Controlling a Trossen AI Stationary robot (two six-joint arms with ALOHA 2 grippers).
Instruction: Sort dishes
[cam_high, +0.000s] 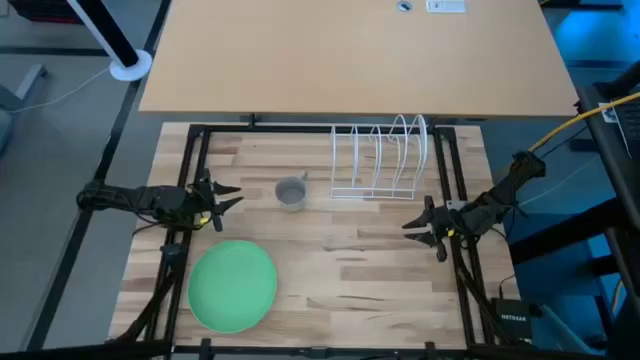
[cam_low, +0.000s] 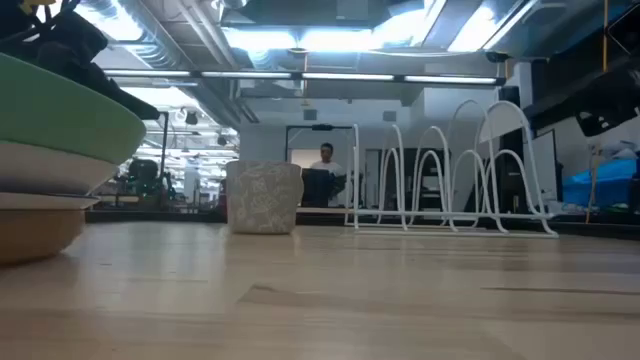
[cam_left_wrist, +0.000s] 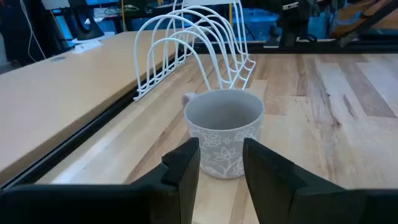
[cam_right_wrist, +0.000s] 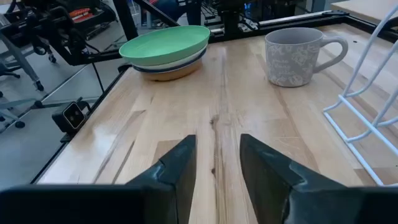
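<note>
Both arms are waiting: left gripper (cam_high: 228, 196) and right gripper (cam_high: 415, 225) are gaping, holding nothing. Green plate (cam_high: 232, 284) is topping the stack, lower left; a careless reach risks knocking the cup (cam_high: 291, 192).

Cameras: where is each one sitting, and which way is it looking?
High view: above the table, looking straight down; both arms, left gripper and right gripper, open.
Low view: at tabletop height, facing the wire rack; hardly any robot.
Left wrist view: behind its own fingers, facing the grey cup.
Right wrist view: behind its own fingers, facing the plate stack.
All four views share the cup.
</note>
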